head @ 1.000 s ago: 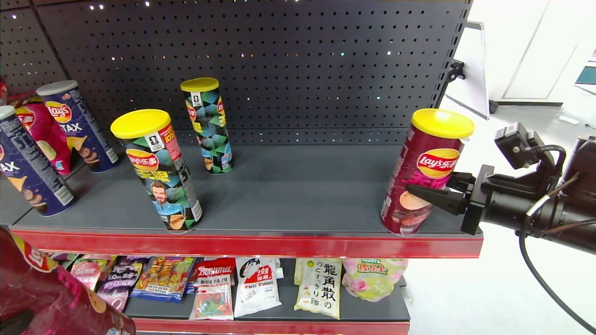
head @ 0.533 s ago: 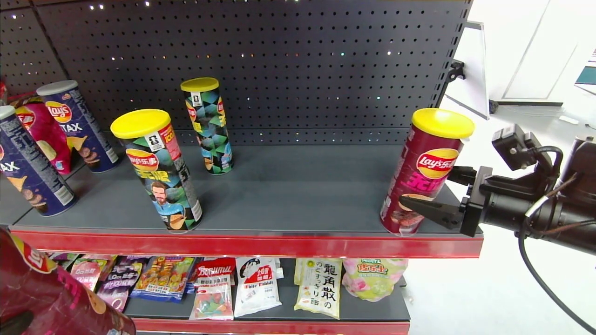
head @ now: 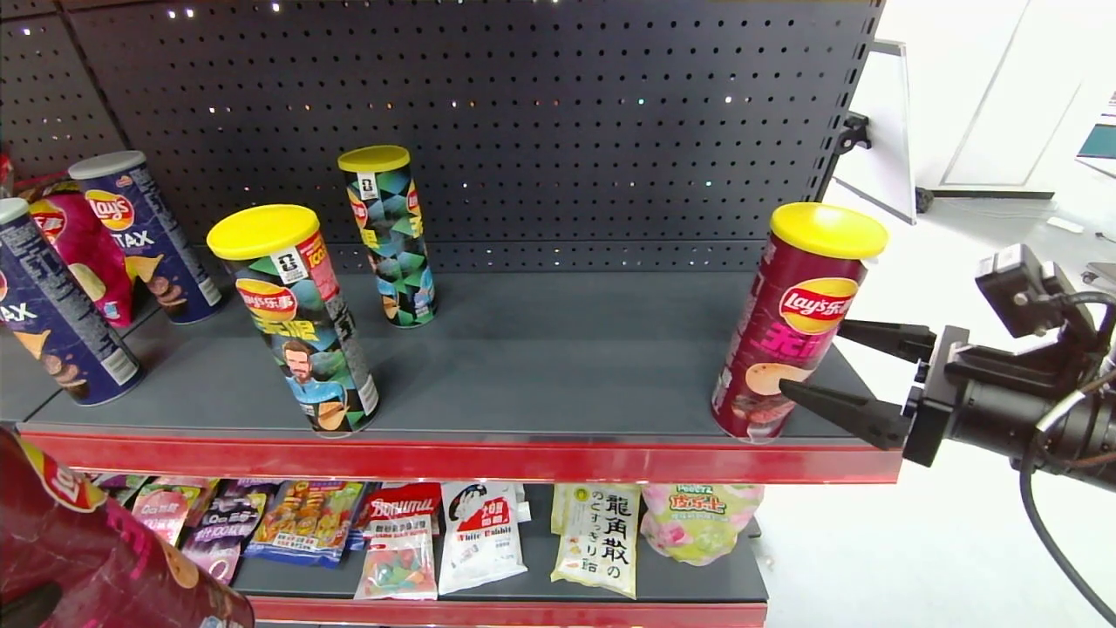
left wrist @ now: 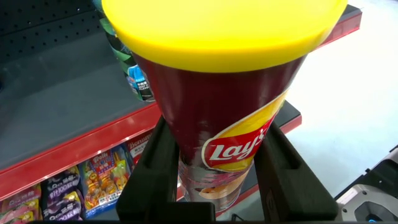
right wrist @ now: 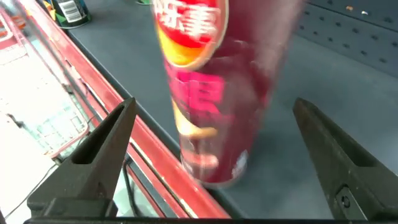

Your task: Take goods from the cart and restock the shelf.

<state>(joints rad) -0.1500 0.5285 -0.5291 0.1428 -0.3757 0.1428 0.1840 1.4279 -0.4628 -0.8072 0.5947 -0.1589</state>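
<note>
Dark-red cylindrical chip can with yellow lid (head: 798,331) stood upright at the right end of the grey metal shelf with red lip (head: 540,375): placed. Right gripper (head: 811,356) was open, jaws spread beside it. Second dark-red can (left wrist: 230,106) sat clamped in left gripper (left wrist: 217,177), not yet shelved. Black pegboard (head: 523,113) behind; pale floor (head: 915,541) beyond.

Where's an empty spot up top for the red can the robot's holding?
The big bare middle of the top shelf, between the front green can and the red can at the right end. The left end is crowded with blue cans, the open right end effector flanks that red can, and snack bags pack the lower shelf.
</note>
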